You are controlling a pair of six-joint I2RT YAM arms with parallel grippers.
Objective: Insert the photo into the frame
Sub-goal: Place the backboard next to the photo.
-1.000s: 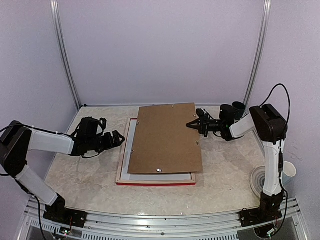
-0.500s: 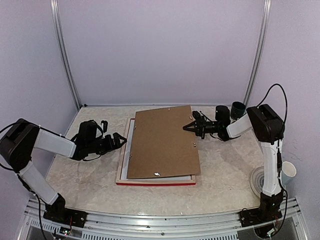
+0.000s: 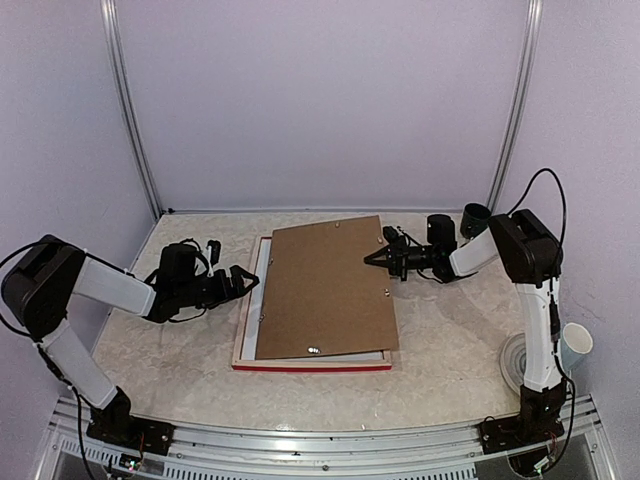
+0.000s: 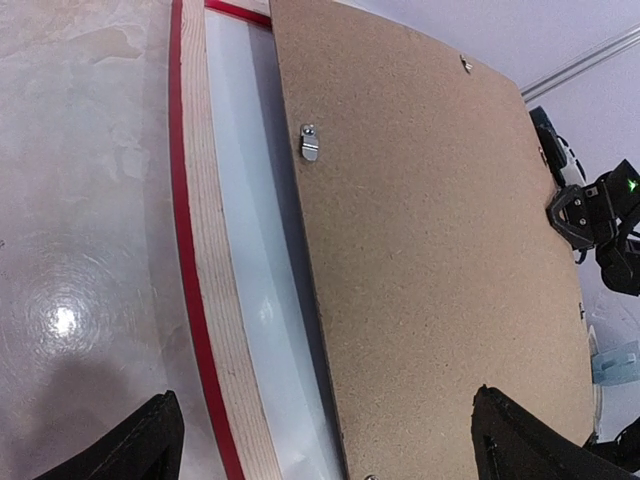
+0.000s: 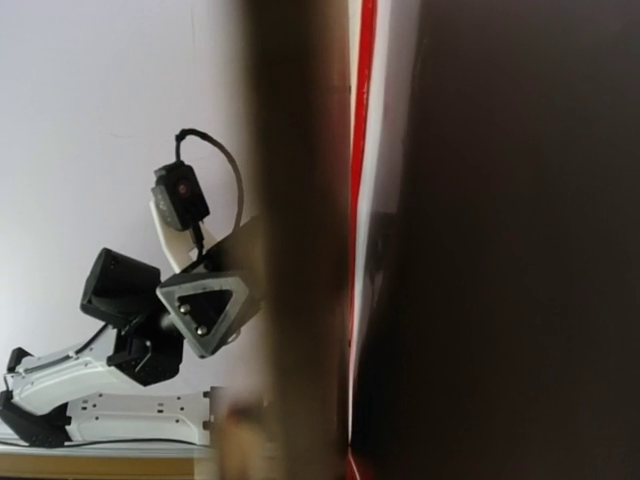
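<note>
— Ahead of the right gripper [image 3: 371, 258], what is happening to the brown backing panel [image 3: 325, 285]?
— It is being lowered onto the frame, its edge moving along with that gripper. Compared with a second ago it is sitting squarer over the frame [image 3: 310, 366], and its overhang on the right gripper's side is shrinking.
— Is the right gripper gripping it?
— Its jaws are standing closed, tips against the panel's edge. Whether they are pinching or only pushing, I cannot tell. The left gripper is waiting wide open, holding nothing, just beside the frame's rail.
— And the photo?
— It is not showing. Between the left gripper and the panel, a strip of white sheet [image 4: 245, 250] is peeking out inside the frame. I am guessing the photo is lying beneath the panel, hidden.
— So the task?
— I am judging it near its end: the panel is needing a last nudge to drop inside the rails.
</note>
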